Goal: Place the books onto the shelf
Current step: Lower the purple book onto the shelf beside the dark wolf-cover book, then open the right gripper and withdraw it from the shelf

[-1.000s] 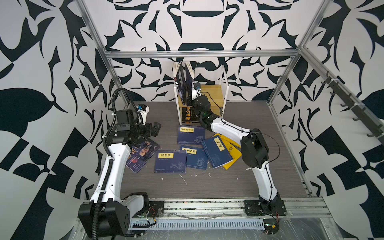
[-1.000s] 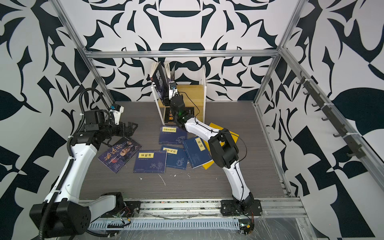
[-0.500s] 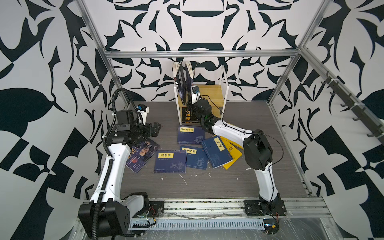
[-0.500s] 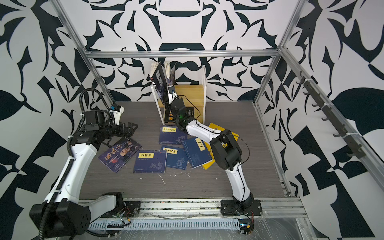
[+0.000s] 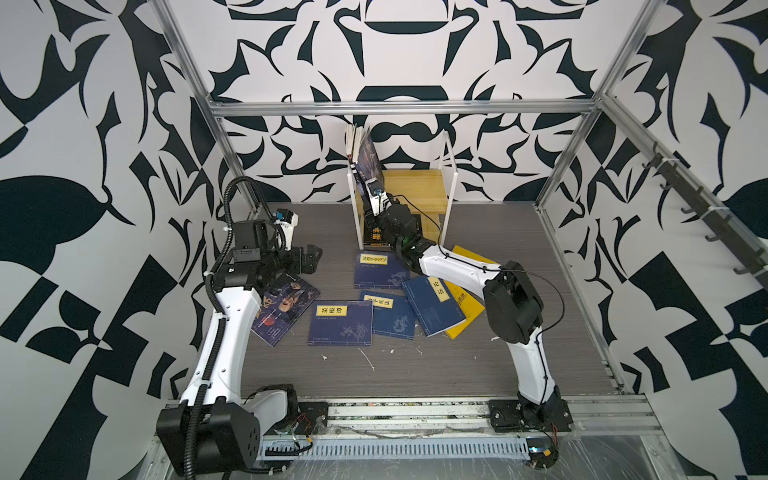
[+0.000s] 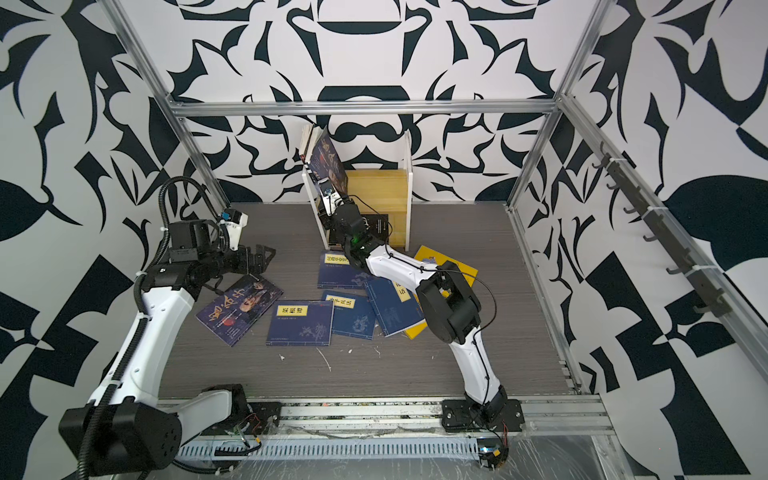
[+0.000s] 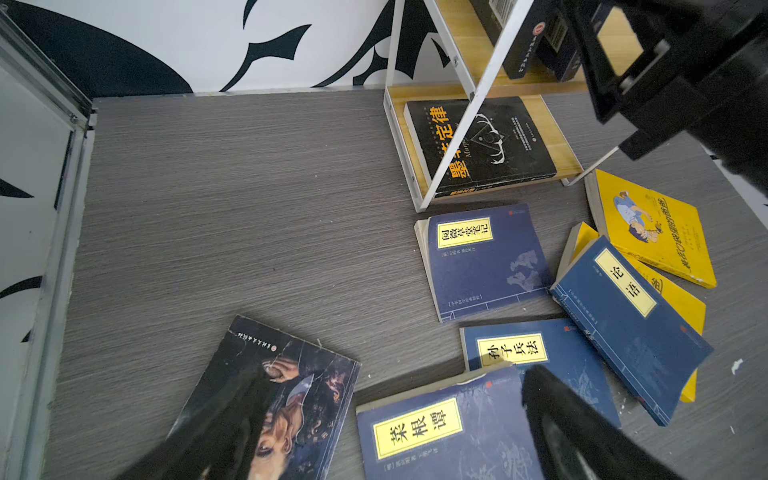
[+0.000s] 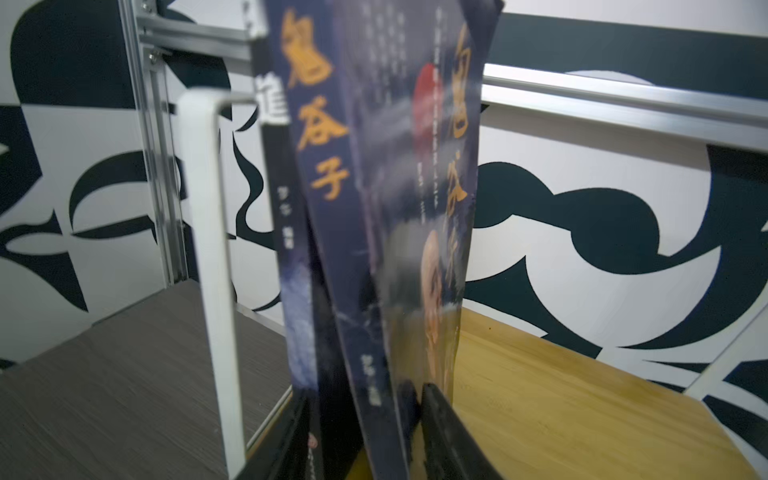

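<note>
The right gripper [image 8: 363, 395] is up at the shelf [image 5: 449, 174], upper middle of both top views. Its fingers sit either side of a dark blue portrait book [image 8: 415, 187] standing at the left end of the top board; whether they pinch it or merely flank it I cannot tell. The left gripper [image 5: 311, 261], spread wide, hangs at middle left by a second portrait book [image 5: 286, 309] lying flat. Four navy books [image 5: 340, 322] and two yellow books [image 7: 652, 232] lie on the table [image 5: 415, 365] below the shelf.
</note>
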Controlling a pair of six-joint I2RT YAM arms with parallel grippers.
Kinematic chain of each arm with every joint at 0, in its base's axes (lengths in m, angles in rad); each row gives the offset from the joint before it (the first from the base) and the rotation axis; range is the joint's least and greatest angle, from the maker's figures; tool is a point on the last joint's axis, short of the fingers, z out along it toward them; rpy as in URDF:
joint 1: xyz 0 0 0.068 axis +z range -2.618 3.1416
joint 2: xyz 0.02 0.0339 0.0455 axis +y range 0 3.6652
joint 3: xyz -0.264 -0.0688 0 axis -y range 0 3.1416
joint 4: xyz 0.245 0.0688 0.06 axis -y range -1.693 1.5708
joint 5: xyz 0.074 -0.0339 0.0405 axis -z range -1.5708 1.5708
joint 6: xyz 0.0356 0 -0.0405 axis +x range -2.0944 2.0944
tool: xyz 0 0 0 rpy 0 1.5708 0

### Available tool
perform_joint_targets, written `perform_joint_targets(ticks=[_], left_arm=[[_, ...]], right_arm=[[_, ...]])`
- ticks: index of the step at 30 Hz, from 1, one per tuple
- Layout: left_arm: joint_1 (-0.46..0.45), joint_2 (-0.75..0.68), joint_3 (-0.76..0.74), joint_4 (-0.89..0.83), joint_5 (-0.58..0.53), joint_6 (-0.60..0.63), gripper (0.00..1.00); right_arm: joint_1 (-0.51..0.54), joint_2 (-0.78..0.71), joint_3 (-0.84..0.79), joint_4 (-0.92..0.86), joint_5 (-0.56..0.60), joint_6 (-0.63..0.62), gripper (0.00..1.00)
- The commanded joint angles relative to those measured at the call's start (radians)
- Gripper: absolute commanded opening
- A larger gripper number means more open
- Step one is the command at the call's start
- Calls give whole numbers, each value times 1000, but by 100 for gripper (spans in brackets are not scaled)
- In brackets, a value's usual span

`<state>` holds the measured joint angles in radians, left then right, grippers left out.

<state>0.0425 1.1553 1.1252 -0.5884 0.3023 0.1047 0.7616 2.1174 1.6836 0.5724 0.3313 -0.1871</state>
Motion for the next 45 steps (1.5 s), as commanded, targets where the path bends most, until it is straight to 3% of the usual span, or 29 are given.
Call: perform_joint_targets(ticks=[1, 9, 16, 22, 30, 42, 45], left_arm=[[2, -3, -4, -26, 3, 1, 100], [7, -3, -10, -23, 4, 0, 100], [8, -3, -18, -16, 14, -2, 99], [6, -13, -32, -9, 32, -13, 100], [2, -28, -41, -7, 28, -12, 99], [-12, -31, -44, -10, 29, -11, 99], [-14, -33, -44, -6, 39, -17, 99]], right_arm=[[17, -90, -52, 52, -8, -38, 54], [35, -252, -261, 39, -13, -24, 58], [12, -380, -356, -95, -48, 48, 51], [-54, -352, -283, -193, -41, 164, 35], [-104, -219, -53, -397, -7, 221, 9], [-131, -52, 165, -519, -129, 265, 6], [-152, -41, 156, -502, -192, 337, 4]])
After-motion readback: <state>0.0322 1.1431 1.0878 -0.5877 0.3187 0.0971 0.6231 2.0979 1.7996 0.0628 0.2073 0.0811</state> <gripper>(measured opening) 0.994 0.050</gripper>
